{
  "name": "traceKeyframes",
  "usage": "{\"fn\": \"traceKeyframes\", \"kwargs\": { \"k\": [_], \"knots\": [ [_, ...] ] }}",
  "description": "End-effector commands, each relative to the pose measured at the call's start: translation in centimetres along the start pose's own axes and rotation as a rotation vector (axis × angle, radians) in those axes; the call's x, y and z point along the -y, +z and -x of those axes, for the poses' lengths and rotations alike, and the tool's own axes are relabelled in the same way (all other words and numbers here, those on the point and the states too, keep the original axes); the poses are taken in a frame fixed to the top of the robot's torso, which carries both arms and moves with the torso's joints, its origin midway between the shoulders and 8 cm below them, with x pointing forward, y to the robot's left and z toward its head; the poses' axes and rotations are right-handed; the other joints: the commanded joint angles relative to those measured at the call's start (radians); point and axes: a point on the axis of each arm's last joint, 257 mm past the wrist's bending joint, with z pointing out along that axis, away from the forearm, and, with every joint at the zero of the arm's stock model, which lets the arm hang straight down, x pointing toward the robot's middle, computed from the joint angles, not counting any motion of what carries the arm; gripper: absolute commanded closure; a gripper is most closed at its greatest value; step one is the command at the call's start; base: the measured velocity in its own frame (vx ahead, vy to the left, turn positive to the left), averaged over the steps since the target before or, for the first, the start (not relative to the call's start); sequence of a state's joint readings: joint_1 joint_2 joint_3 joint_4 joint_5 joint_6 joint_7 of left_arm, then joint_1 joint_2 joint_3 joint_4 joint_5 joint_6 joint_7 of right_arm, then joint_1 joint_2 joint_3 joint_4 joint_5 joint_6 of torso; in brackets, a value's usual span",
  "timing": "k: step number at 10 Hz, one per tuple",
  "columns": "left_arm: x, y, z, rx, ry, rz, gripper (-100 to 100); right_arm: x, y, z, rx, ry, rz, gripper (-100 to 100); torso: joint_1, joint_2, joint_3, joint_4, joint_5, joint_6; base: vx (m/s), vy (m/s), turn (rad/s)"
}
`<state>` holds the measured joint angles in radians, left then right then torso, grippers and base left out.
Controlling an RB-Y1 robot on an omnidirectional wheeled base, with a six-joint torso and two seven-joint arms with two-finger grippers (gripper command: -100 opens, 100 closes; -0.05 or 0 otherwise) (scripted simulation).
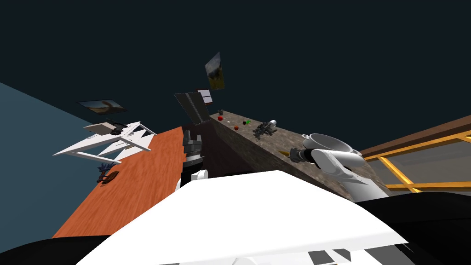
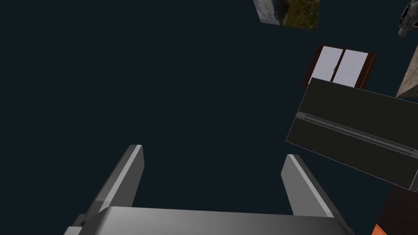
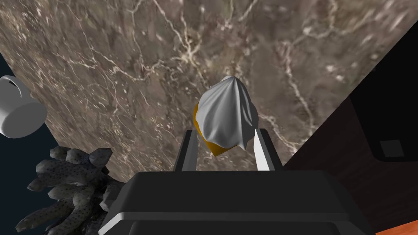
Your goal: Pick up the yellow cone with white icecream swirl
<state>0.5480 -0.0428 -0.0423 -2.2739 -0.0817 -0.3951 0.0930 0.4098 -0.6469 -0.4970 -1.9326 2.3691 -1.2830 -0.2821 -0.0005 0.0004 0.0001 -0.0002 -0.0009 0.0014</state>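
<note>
grasp: right gripper (image 3: 225,132) clenched on the ice cream cone (image 3: 226,116), one thin finger pressed against each side of it.
cone: yellow body with a white swirl draped over it. the swirl's peak points away from the gripper's dark box, and the yellow part shows under the swirl, next to the box.
cone's place: right of centre in the head view, a small pointed shape sticking out of the right gripper at the near edge of the counter (image 1: 250,138). whether it touches the stone i cannot tell.
counter: brown marbled stone with pale veins, running from the middle of the head view down towards the right.
pot: white, with side handles (image 1: 329,141), on the counter right of centre, just behind the right forearm.
neighbours: spotted grey branching lump (image 3: 69,183) on the counter beside the right gripper, with a white mug (image 3: 18,110) near it.
small bits: red and green specks far along the counter, upper middle of the head view, too small to name.
left gripper: (image 1: 193,135) just left of centre in the head view, well apart from the cone, fingers spread wide and holding nothing.
floor: orange boards (image 1: 133,193), lower left of the head view.
table: white (image 1: 108,140), at the left.
</note>
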Motion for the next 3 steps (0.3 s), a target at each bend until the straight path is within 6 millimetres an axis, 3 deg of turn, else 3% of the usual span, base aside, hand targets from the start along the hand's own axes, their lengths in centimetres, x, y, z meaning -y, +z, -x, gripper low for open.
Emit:
{"fn": "traceKeyframes", "kwargs": {
  "k": [1, 2, 3],
  "knots": [
    [0.0, 0.0, 0.0, 0.0, 0.0, 0.0, 0, 0.28, -0.6, 0.25, -0.001, 0.0, 0.004, 100, 0.0, 0.0, 0.0, 0.0, 0.0, 0.0, -0.041, 0.01, -0.012],
    [0.0, 0.0, 0.0, 0.0, 0.0, 0.0, 0, 0.16, -0.4, 0.09, 0.0, -0.001, 0.001, 100, 0.0, 0.001, 0.0, 0.0, 0.0, 0.0, -0.018, 0.004, -0.004],
    [0.0, 0.0, 0.0, 0.0, 0.0, 0.0, 0, 0.13, -0.45, 0.08, -0.001, 0.0, 0.003, 0, 0.0, -0.001, 0.0, 0.0, 0.0, 0.0, 0.0, 0.0, 0.0]
  ]
}}
